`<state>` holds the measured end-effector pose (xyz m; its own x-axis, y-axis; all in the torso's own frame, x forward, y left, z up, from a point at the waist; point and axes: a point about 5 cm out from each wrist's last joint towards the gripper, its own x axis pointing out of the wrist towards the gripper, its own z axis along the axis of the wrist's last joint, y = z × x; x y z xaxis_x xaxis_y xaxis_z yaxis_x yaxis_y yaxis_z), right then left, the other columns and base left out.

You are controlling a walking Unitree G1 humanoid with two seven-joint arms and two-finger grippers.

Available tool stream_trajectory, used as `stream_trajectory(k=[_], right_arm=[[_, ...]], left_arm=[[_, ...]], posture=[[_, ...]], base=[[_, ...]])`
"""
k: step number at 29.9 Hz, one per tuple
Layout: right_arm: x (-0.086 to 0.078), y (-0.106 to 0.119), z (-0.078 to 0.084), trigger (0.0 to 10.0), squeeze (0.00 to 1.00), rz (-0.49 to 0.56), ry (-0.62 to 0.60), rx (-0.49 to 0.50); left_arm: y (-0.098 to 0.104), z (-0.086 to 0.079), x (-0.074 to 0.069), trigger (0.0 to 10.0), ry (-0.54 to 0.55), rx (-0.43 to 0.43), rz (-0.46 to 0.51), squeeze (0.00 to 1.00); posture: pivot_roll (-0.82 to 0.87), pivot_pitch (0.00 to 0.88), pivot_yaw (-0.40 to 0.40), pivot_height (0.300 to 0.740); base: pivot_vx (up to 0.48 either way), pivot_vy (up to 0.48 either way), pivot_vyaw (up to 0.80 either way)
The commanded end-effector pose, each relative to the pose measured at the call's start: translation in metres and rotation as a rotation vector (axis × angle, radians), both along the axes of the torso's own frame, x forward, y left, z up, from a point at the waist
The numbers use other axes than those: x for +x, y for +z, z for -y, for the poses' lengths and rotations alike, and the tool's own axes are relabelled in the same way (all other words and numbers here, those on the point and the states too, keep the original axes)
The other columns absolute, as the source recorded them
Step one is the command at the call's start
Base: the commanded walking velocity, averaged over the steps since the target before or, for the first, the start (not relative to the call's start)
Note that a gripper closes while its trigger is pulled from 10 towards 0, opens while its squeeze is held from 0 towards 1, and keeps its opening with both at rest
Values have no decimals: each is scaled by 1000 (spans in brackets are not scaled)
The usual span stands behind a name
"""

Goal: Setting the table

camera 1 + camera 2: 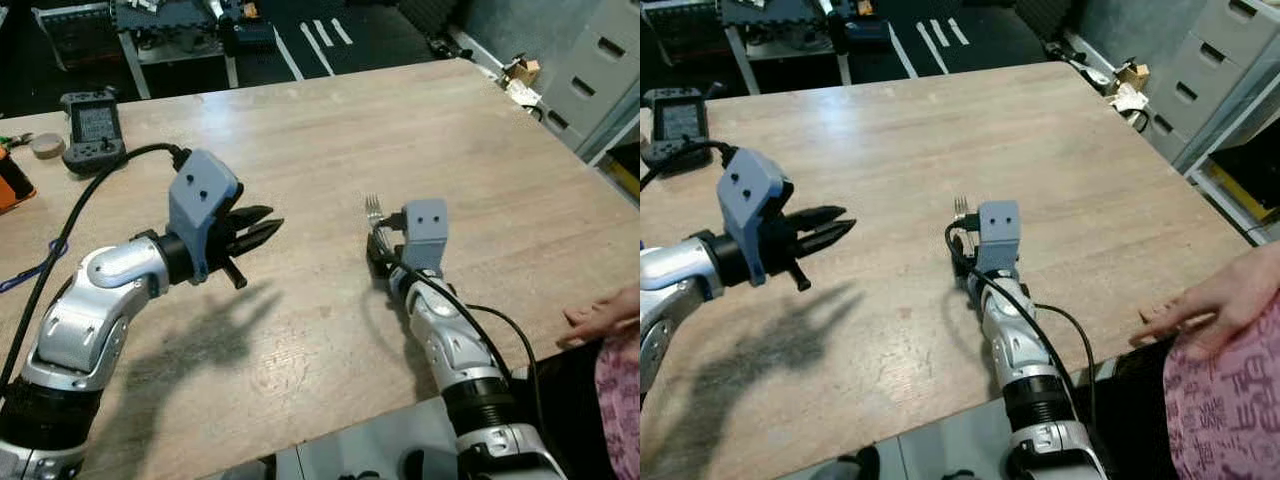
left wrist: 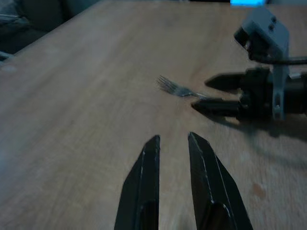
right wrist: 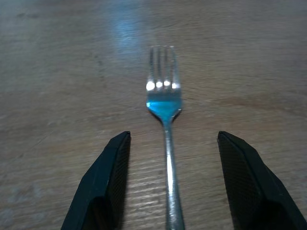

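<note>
Lying flat on table (image 1: 480, 140): fork (image 3: 166, 110), between parted right pincer (image 3: 170, 143) fingers; left pincer (image 2: 172, 143) nearly together, above table.

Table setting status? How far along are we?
Done: the fork lies flat on the wooden table, tines pointing away from the robot.
In hand: nothing gripped. The right gripper sits low with jaws open on either side of the fork's handle, touching neither side. The left gripper hovers above the table, jaws slightly apart and empty.
Left: no plate, knife or cup is on the table yet.
</note>
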<state>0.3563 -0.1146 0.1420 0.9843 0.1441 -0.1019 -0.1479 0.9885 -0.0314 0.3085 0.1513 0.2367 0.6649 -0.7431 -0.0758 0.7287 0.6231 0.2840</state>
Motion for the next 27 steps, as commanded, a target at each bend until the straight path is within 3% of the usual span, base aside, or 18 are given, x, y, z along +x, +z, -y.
stream_trajectory(k=[1, 3, 4, 5, 6, 11, 18, 25, 27], right_arm=[[-7, -28, -3, 10000, 0, -123, 8, -40], [-7, -29, -2, 10000, 0, -132, -8, -38], [-8, -33, 0, 1686, 0, -156, -34, -36], [-8, -33, 0, 1686, 0, -156, -34, -36], [-9, -37, 0, 0, 0, -178, -37, -34], [-11, -43, -1, 0, 0, -230, -41, -4], [-10, -42, -2, 0, 0, -225, -33, -26], [-6, -30, 0, 0, 0, -178, -52, 18], [-5, -18, -1, 0, 0, -116, -51, 66]], left_arm=[[-8, 0, 1, 10000, -43, 14, -51, 0], [-9, -1, 1, 10000, -58, 23, -66, 0], [-12, -2, -2, 10000, -82, 43, -85, 0], [-12, -2, -2, 10000, -82, 43, -85, 0], [-14, -2, -5, 10000, -92, 53, -91, 0], [-17, -5, -12, 10000, -87, 49, -98, 0], [-21, -6, -14, 10000, -62, 35, -100, 0], [-29, -3, -19, 10000, -39, 9, -112, 0], [-29, -3, -19, 10000, -19, -1, -107, 0]], posture=[[123, 169, 44, 740], [123, 170, 46, 740], [126, 172, 51, 740], [126, 172, 51, 740], [127, 174, 52, 740], [132, 178, 46, 740], [129, 176, 41, 740], [128, 171, 38, 740], [129, 166, 38, 740]], base=[[0, 0, 0], [0, 0, 0], [0, 0, 0], [0, 0, 0], [0, 0, 0], [0, 0, 0], [0, 0, 0], [0, 0, 0], [0, 0, 0]])
